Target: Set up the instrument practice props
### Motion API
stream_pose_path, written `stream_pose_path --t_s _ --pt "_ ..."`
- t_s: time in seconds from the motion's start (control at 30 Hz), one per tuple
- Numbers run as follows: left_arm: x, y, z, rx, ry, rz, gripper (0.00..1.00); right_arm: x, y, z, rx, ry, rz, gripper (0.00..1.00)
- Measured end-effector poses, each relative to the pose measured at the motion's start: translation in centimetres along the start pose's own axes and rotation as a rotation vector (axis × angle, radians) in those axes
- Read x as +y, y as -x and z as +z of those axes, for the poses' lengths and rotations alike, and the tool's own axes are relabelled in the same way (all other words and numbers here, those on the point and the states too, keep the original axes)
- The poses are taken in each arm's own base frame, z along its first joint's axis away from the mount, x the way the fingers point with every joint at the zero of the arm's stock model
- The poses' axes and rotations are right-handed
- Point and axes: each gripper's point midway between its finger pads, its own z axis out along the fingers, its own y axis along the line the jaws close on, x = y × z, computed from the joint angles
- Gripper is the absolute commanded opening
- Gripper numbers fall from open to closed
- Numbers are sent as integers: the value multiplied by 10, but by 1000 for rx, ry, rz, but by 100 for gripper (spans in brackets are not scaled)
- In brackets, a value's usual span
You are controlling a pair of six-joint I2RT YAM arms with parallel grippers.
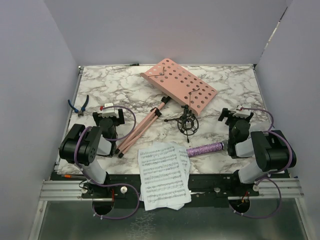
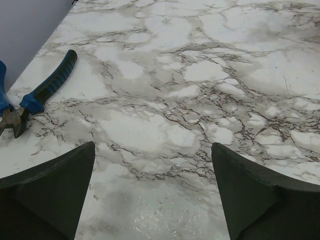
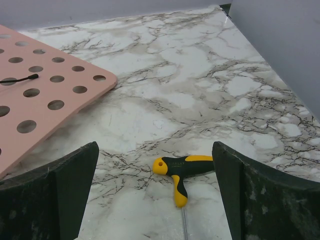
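Note:
The pink perforated music stand (image 1: 180,85) lies flat at the back middle of the table, its folded tripod legs (image 1: 145,125) pointing toward the front left. Its tray edge also shows in the right wrist view (image 3: 50,100). The small black tripod shock-mount (image 1: 187,124) stands just in front of it. The glittery purple microphone (image 1: 205,149) lies nearer the front. White sheet-music pages (image 1: 164,172) overhang the front edge. My left gripper (image 1: 111,114) (image 2: 153,150) is open over bare marble. My right gripper (image 1: 236,115) (image 3: 155,150) is open and holds nothing.
Blue-handled pliers (image 1: 79,105) (image 2: 47,87) lie at the left edge of the marble table (image 1: 125,85). A yellow-and-black T-handle screwdriver (image 3: 182,170) lies on the marble below my right gripper. Grey walls enclose the left, back and right sides.

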Motion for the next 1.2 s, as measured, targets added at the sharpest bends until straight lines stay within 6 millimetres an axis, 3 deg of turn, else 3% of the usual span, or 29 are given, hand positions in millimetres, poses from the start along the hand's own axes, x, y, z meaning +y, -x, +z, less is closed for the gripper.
stream_pose_path --t_s 0.6,0.67,0.77,0.83,0.9,0.97,1.07,1.13,1.2 --pt "1 3 3 45 11 8 99 0 0 0 0 0 0 100" --pt "-1 22 12 73 31 -19 99 0 0 0 -1 0 0 100" --pt "-9 87 37 83 61 -119 99 -2 7 -5 -12 -3 0 100" --pt "-16 123 46 85 54 -181 99 -4 26 -9 -24 -12 22 100" --pt "-26 137 47 105 17 -237 99 -4 66 -6 -49 -32 94 100" --pt "-36 127 42 170 -26 -278 99 0 118 2 -92 -35 170 100" --pt "-57 85 24 346 -112 -324 99 4 175 2 -109 -29 261 100" --pt "-66 68 14 428 -150 -345 99 4 184 -3 -76 -31 305 100" --pt "-71 62 7 469 -178 -360 99 4 170 -12 -8 -41 329 100"
